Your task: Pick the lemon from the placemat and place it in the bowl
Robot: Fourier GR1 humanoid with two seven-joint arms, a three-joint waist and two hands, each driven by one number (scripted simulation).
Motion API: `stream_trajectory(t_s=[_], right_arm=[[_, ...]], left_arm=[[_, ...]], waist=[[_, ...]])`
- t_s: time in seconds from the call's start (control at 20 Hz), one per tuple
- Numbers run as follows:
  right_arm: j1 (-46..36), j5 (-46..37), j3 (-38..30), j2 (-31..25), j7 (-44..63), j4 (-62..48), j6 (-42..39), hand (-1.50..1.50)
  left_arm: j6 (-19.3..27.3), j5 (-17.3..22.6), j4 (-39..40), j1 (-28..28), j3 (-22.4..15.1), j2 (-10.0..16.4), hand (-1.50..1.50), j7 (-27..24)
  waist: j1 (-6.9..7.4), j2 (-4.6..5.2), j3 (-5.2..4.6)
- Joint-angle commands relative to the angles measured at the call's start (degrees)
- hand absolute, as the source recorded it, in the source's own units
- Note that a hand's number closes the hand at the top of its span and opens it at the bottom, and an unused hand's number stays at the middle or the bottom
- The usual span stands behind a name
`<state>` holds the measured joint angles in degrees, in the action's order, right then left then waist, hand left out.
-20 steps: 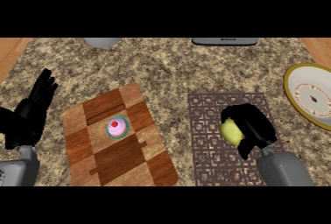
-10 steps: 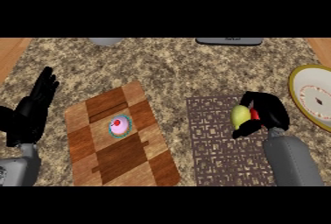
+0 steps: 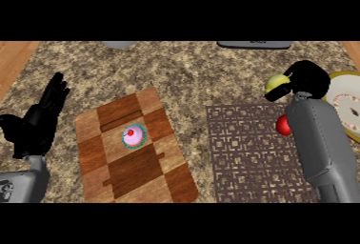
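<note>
My right hand point(image 3: 308, 80) is curled round the yellow-green lemon point(image 3: 275, 83), held above the counter just beyond the far right corner of the dark patterned placemat point(image 3: 246, 152). The lemon shows at the hand's left side. The white bowl with a yellow rim point(image 3: 349, 102) lies directly right of the hand, partly hidden by my right forearm. My left hand point(image 3: 38, 121) stays open with fingers up at the left edge, left of the wooden board.
A wooden cutting board point(image 3: 134, 147) holds a small pink cupcake point(image 3: 133, 136). A red round thing point(image 3: 283, 125) peeks out beside my right forearm at the placemat's right edge. A grey object point(image 3: 118, 45) and a dark flat object point(image 3: 255, 45) lie at the far edge.
My right hand has lifted the lemon off the placemat and carried it away from me and to the right, toward the bowl. The left hand has stayed put.
</note>
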<state>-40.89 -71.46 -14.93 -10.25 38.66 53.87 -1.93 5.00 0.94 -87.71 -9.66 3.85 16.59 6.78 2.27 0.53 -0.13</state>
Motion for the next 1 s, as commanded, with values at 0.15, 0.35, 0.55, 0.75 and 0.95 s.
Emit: stream_trajectory(t_s=[0.15, 0.35, 0.55, 0.75, 0.95], right_arm=[[-12.42, -11.25, 2.90, -2.59, 15.24, 2.50, 6.81, 1.50], [-14.22, -10.67, 1.17, -4.21, 16.47, 3.85, 9.41, 1.50], [-12.91, -9.03, -1.00, -8.67, 14.73, 4.66, 8.94, 1.50], [-12.07, -5.69, -3.19, -12.17, 11.57, 5.70, 7.94, 1.50], [-9.18, -0.76, -6.60, -13.23, 8.19, 5.18, 12.91, 1.50]], left_arm=[[-0.35, 0.31, 0.70, 0.33, 0.85, 0.20, 0.00, -0.11], [-0.56, 0.15, -1.70, 0.42, 2.17, 2.08, 0.00, 2.48], [-1.57, 0.78, 0.42, 0.62, 3.10, 1.44, 0.00, -0.07], [-2.65, 1.14, 2.38, 1.47, 4.16, 1.23, 0.00, -2.49], [-0.85, -0.46, -0.29, 1.10, 2.57, -0.49, 0.00, 0.62]], waist=[[-0.73, -0.40, 0.03], [-1.49, -0.55, 0.13], [-1.93, -0.52, 0.12], [-2.04, -0.48, 0.11], [-2.08, -0.49, 0.14]])
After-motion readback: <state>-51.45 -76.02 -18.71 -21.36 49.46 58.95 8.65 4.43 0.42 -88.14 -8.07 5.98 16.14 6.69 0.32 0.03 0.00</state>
